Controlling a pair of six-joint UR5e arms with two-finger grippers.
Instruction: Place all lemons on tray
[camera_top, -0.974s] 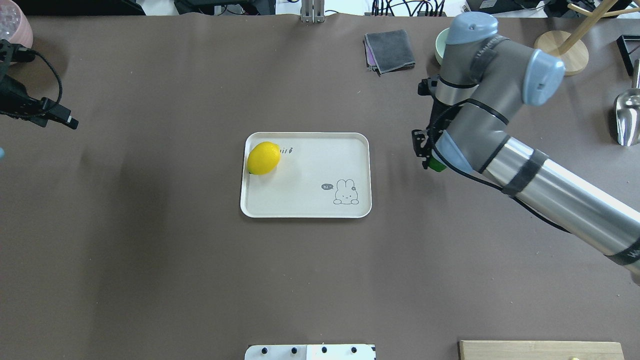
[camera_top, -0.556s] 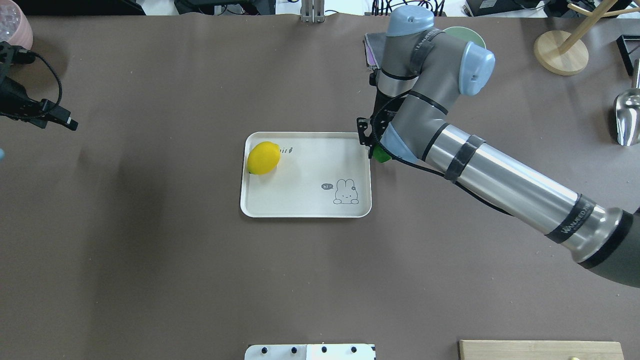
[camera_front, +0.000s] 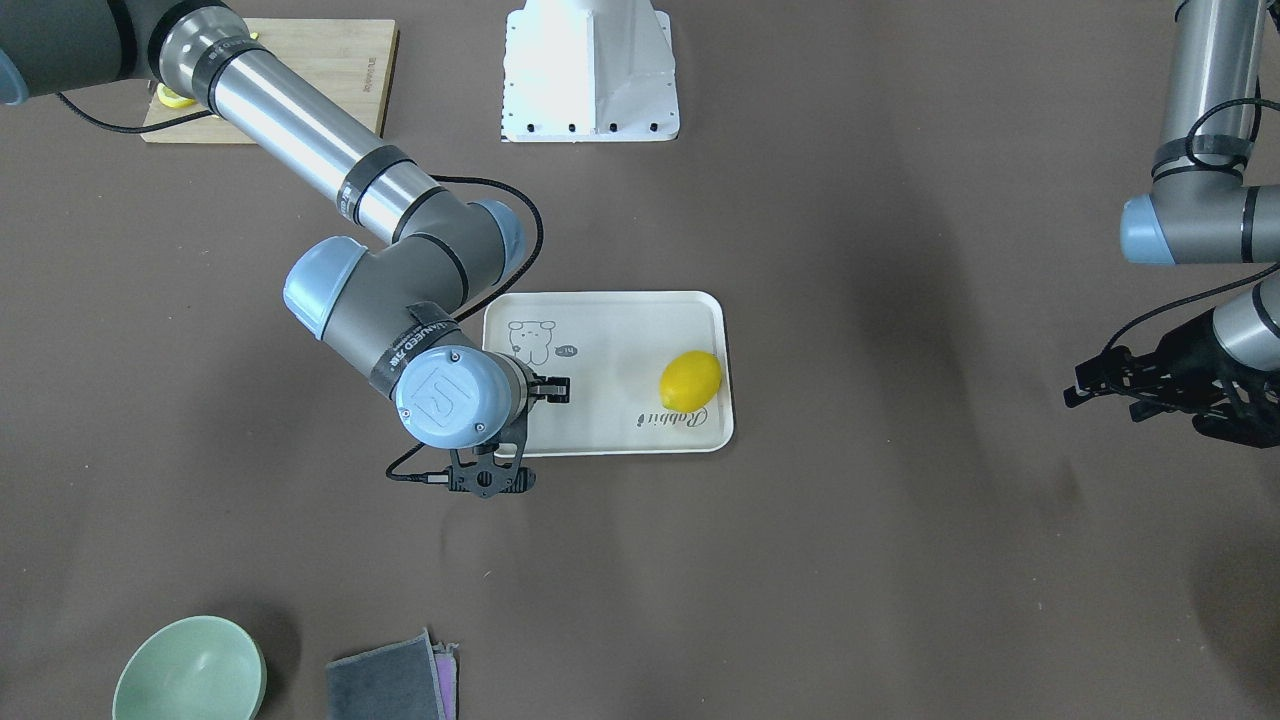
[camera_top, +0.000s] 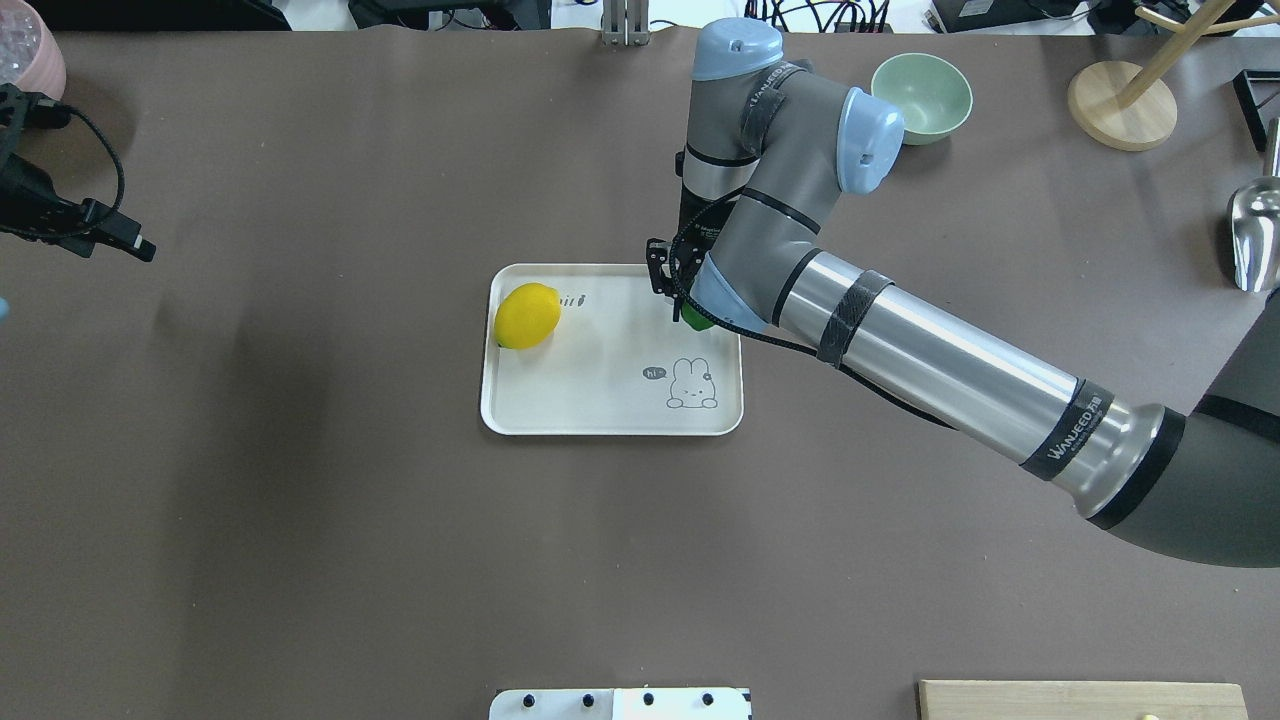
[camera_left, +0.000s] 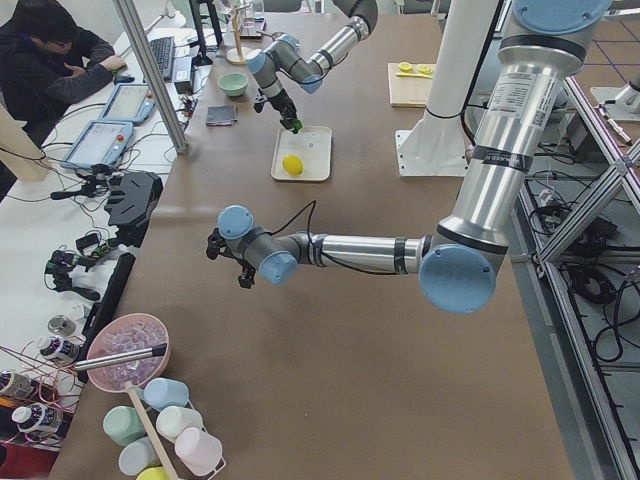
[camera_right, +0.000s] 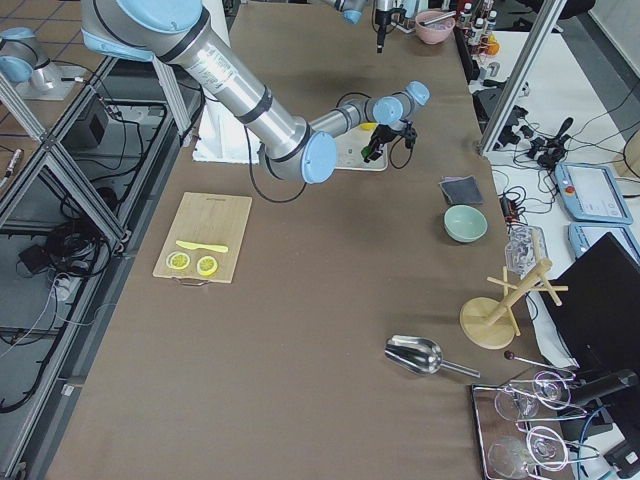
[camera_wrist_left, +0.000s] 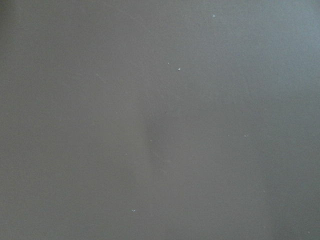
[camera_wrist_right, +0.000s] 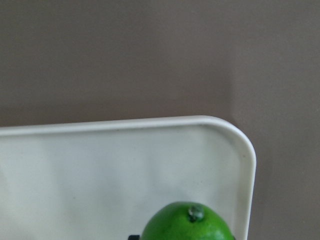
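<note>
The off-white tray (camera_top: 600, 395) lies at the table's middle. The yellow lemon (camera_top: 527, 316) rests on its far left part; it also shows in the front-facing view (camera_front: 690, 379). My right gripper (camera_top: 690, 314), mostly hidden under its wrist, is opening around the green lemon (camera_top: 698, 321) over the tray's far right corner. The right wrist view shows the green lemon (camera_wrist_right: 186, 226) above the tray's corner (camera_wrist_right: 100, 170). My left gripper (camera_top: 125, 240) hangs at the table's left edge, away from the tray; I cannot tell whether it is open.
A green bowl (camera_top: 921, 96), a wooden stand (camera_top: 1120, 105) and a metal scoop (camera_top: 1255, 235) are at the far right. A grey cloth (camera_front: 390, 685) lies beside the bowl. A wooden cutting board (camera_front: 270, 75) with lemon slices is near the white robot base (camera_front: 590, 70).
My right arm has swung left with the green lemon, from the table right of the tray to over the tray's far right corner. The left arm has not moved.
</note>
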